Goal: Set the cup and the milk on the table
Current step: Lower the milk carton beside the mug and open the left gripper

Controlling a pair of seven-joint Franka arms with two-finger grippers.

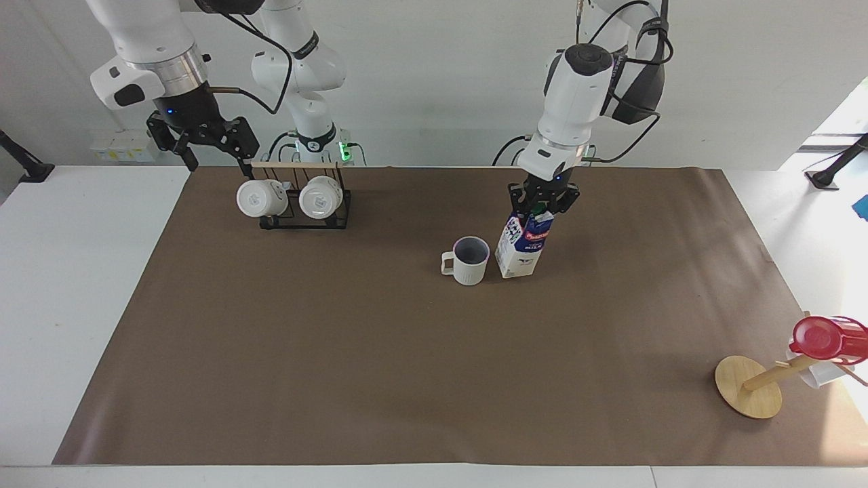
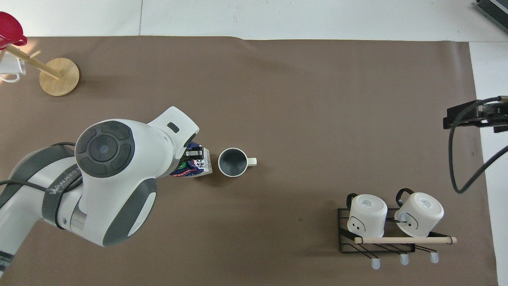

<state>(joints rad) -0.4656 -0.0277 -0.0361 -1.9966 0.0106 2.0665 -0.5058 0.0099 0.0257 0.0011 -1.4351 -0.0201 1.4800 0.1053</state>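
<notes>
The milk [image 1: 521, 245] is a blue-and-white carton with a green cap. My left gripper [image 1: 542, 205] is shut on its gabled top and holds it slightly tilted, its base at or just above the brown paper of the table [image 1: 339, 373]. The cup [image 1: 468, 261], cream-white with a lilac inside, stands upright on the paper right beside the carton, toward the right arm's end. In the overhead view the milk [image 2: 194, 169] lies just beside the cup [image 2: 233, 162], under my left gripper [image 2: 193, 153]. My right gripper [image 1: 213, 152] is open and empty, up in the air near the mug rack.
A black wire rack [image 1: 305, 215] with two glossy white mugs stands near the robots at the right arm's end; it also shows in the overhead view [image 2: 381, 234]. An upright wooden stand [image 1: 748, 386] with a red cup [image 1: 820, 337] stands at the left arm's end.
</notes>
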